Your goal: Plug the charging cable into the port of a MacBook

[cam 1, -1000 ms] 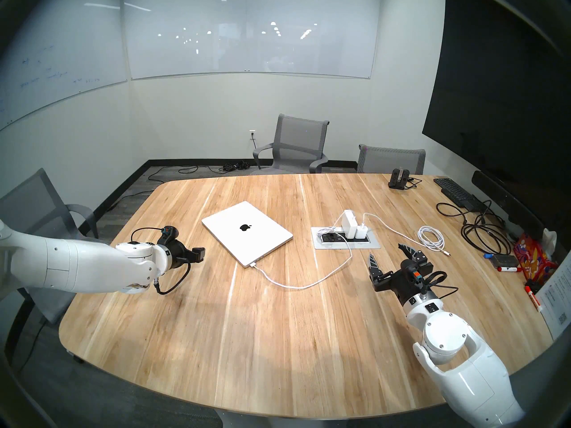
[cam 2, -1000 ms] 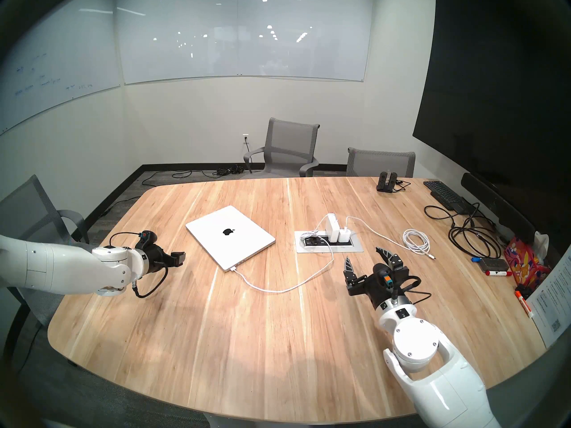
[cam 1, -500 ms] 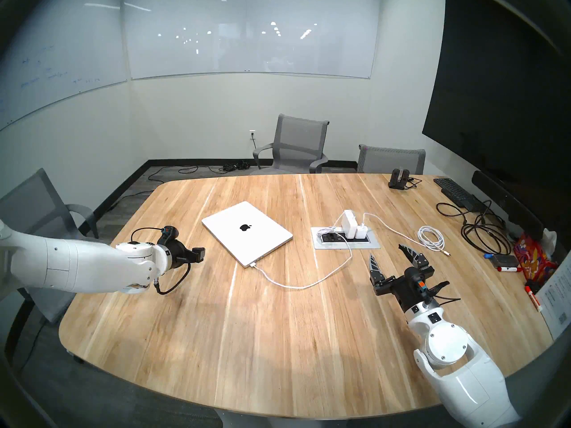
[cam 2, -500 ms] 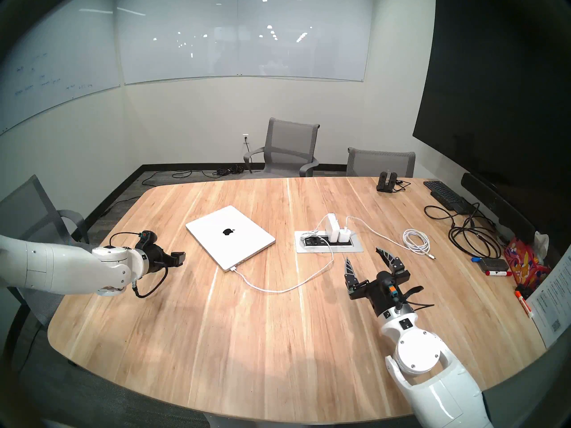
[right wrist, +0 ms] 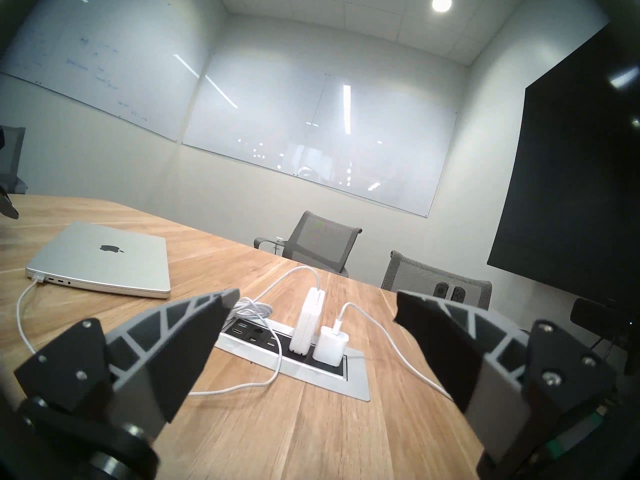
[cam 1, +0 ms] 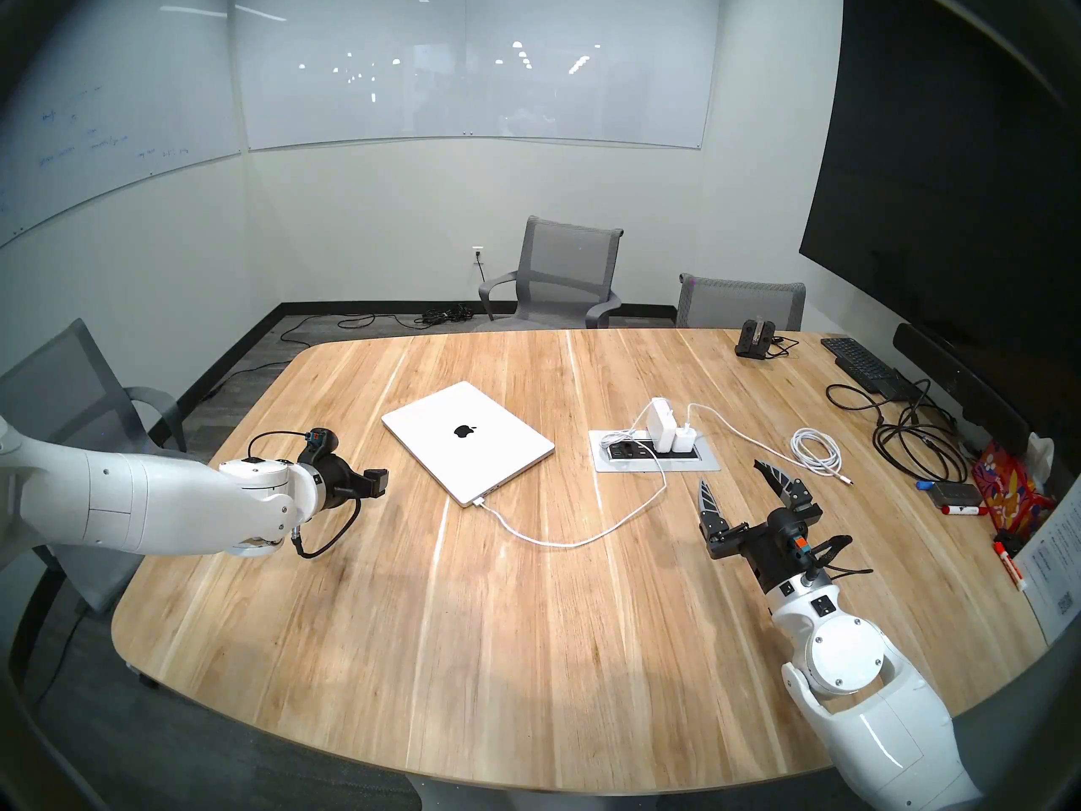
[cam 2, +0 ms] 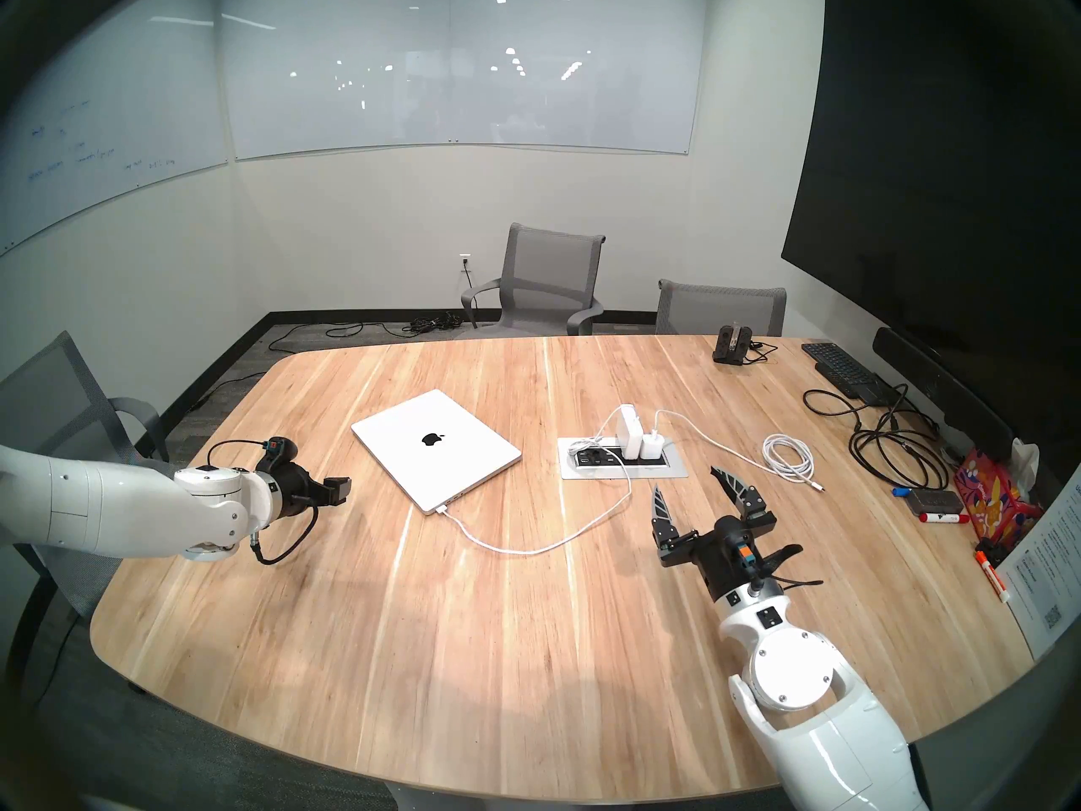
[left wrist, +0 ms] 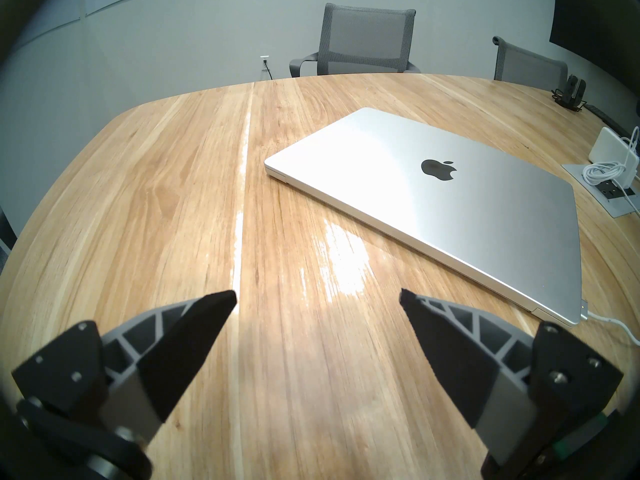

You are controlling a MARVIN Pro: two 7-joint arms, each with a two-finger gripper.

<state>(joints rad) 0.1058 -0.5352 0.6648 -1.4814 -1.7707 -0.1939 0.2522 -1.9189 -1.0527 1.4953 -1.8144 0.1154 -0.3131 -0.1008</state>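
The closed silver MacBook [cam 1: 468,441] [left wrist: 450,209] lies mid-table. The charging cable [cam 1: 561,542] sits with its plug [cam 1: 479,502] [right wrist: 38,278] in the port at the laptop's near corner. It loops across the wood to the large white power brick [cam 1: 663,423] [right wrist: 306,327]. My right gripper [cam 1: 730,475] [right wrist: 317,295] hovers open and empty, right of the cable loop and just in front of the outlet panel. My left gripper [cam 1: 380,482] [left wrist: 317,295] is open and empty, left of the laptop.
A recessed outlet panel [cam 1: 655,467] holds the brick and a smaller white adapter [right wrist: 330,344], whose cable ends in a coil [cam 1: 816,450]. Black cables [cam 1: 918,447], a keyboard [cam 1: 860,362] and markers [cam 1: 959,508] crowd the right edge. Chairs stand around the table.
My right wrist has turned a little, its open fingers staying almost in place; it has hardly moved in the last half second. The left arm, laptop and cable are unchanged.
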